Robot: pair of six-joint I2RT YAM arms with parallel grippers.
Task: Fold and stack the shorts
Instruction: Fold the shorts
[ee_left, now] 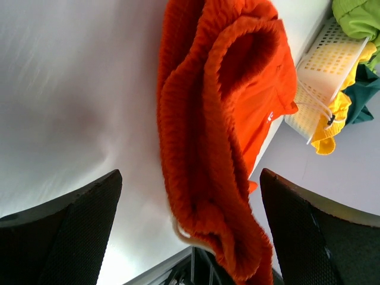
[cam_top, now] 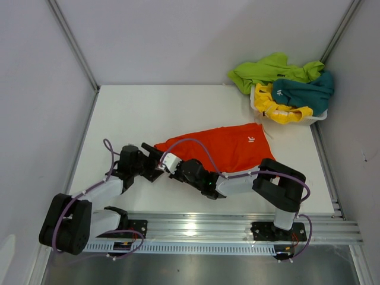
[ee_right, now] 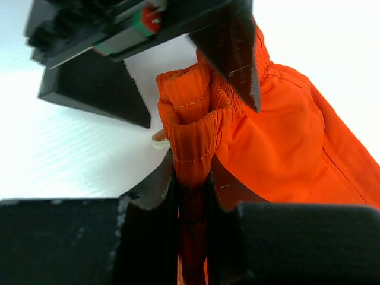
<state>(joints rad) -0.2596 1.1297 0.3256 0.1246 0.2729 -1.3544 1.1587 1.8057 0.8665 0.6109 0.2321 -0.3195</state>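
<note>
Right hand pinches the orange shorts at the waistband; left hand spread apart around it

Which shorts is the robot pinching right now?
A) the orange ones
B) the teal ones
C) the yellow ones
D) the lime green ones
A: the right wrist view shows the right gripper shut on the bunched waistband of the orange fabric shorts.

Orange shorts near edge hidden behind right arm.
</note>
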